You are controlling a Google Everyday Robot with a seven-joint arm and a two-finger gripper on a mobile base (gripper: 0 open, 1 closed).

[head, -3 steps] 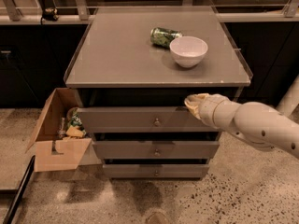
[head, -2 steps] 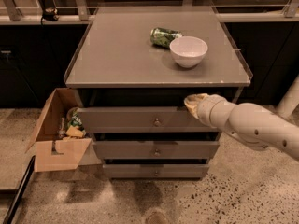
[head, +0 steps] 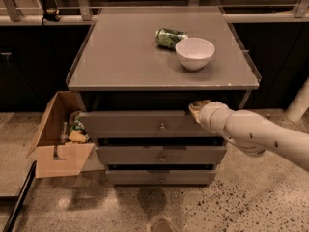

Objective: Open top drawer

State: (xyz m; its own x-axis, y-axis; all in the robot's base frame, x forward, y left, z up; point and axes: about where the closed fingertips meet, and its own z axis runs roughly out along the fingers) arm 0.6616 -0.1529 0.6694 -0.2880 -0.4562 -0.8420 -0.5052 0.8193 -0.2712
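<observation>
The top drawer (head: 130, 123) is the widest grey front under the cabinet top, with one small round metal knob (head: 162, 127). It is still shut, in line with the two narrower fronts below it. My gripper (head: 197, 108) is at the drawer's upper right edge, just under the cabinet top, on the end of my white arm (head: 256, 134) that comes in from the right. The gripper sits right of the knob and above it.
A white bowl (head: 195, 52) and a green can (head: 170, 37) lying on its side sit on the grey cabinet top (head: 120, 57). An open cardboard box (head: 58, 134) with trash stands on the speckled floor left of the cabinet. A white post (head: 299, 103) stands at the right.
My arm and gripper have shifted only slightly at the drawer's upper right edge. The drawer front shows no clear movement.
</observation>
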